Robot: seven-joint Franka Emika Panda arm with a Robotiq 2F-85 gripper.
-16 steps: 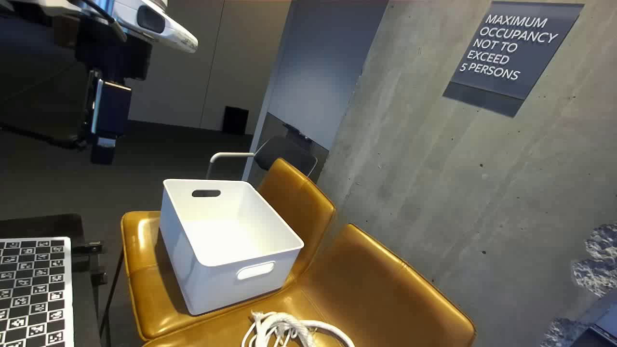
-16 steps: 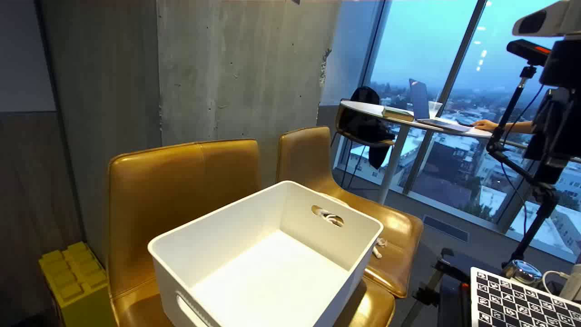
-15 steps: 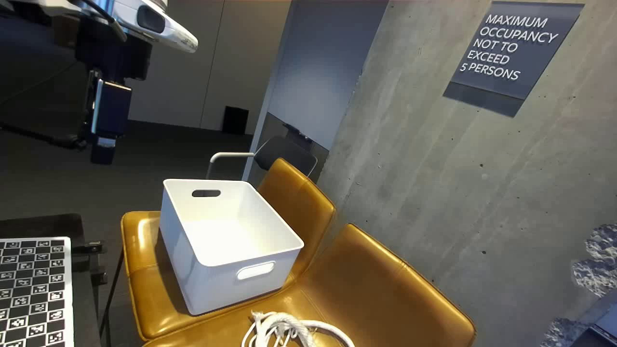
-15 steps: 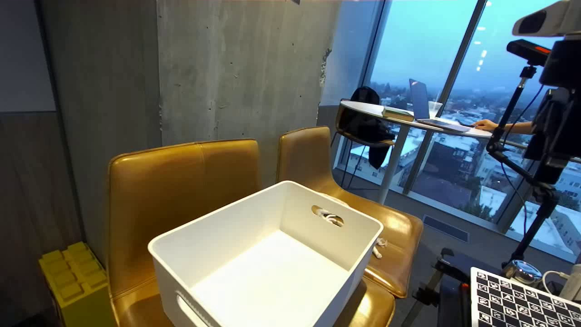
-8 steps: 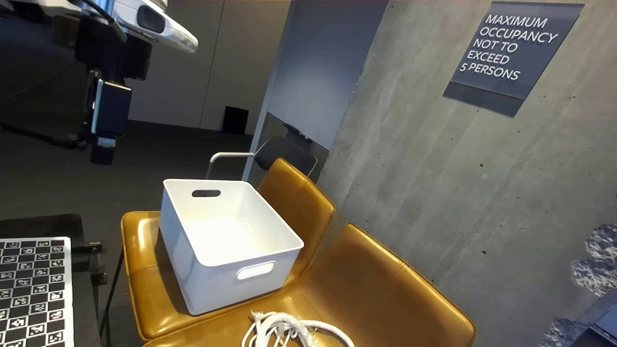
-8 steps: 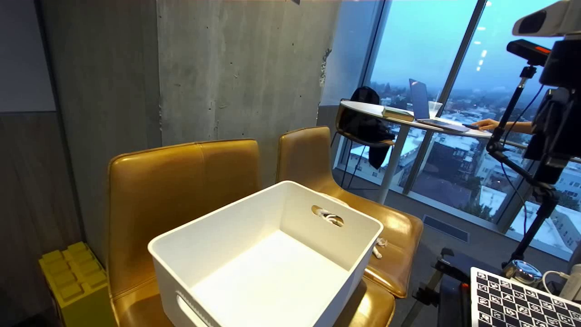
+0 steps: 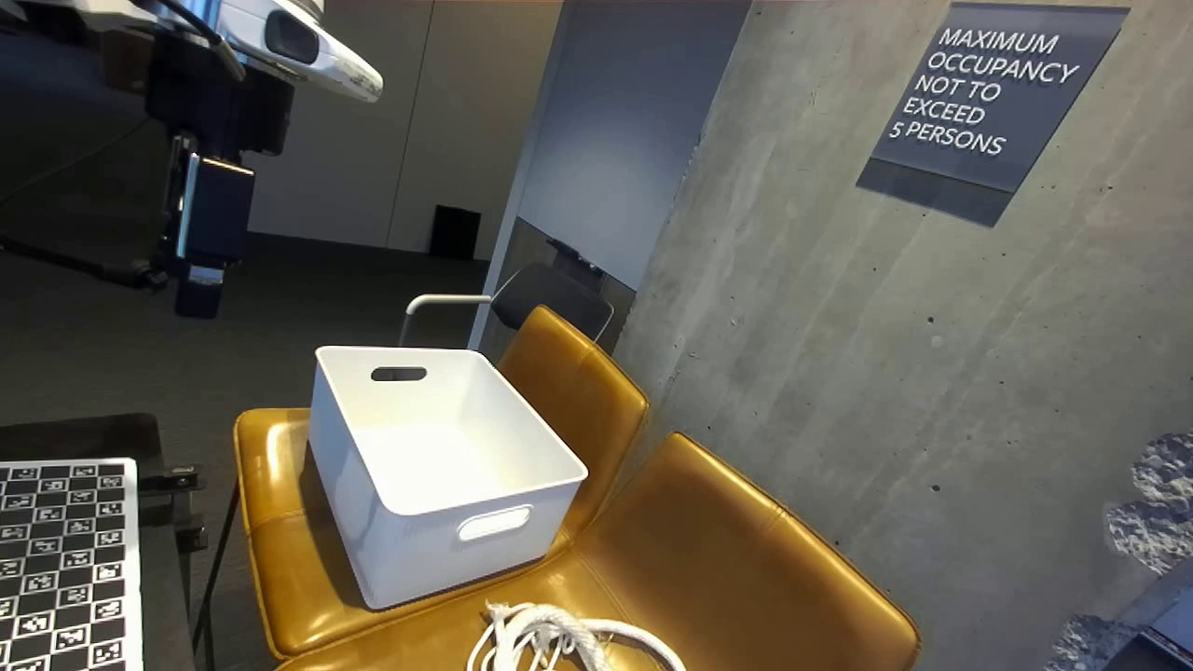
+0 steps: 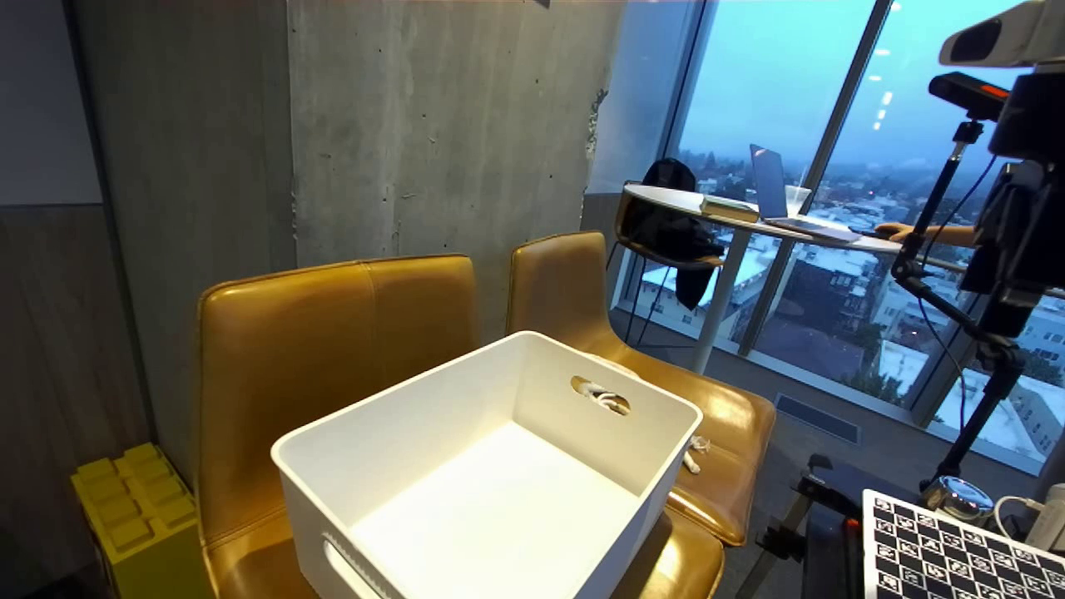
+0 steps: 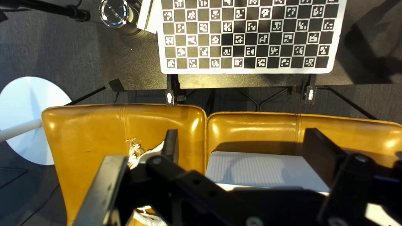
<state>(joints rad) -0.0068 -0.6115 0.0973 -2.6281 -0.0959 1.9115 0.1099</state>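
My gripper (image 9: pixel 242 138) stands open in the wrist view, its dark fingers wide apart and nothing between them. In an exterior view the gripper (image 7: pixel 198 296) hangs pointing down, well above and to the side of a white bin (image 7: pixel 419 550) and touching nothing. The bin (image 8: pixel 416 433), open-topped with oval handle holes, rests on a tan leather chair (image 7: pixel 266 522); its inner floor is bare. Beyond the fingers the wrist view shows the ribbed side of the bin (image 9: pixel 251 168). A coiled white rope (image 7: pixel 573 624) lies on the adjoining tan chair (image 7: pixel 736 550), partly covered by a finger in the wrist view.
A black-and-white marker board (image 9: pixel 251 45) lies on the dark table (image 9: pixel 135 62) by the chairs, near a shiny round object (image 9: pixel 114 12). A camera stand (image 8: pixel 948 183) rises beside the arm. Behind the chairs is a concrete wall (image 7: pixel 885 326); a yellow block (image 8: pixel 137 507) stands on the floor.
The arm, bin and rope stay where they were. Only a person's hand at the far window table has shifted slightly to the right.
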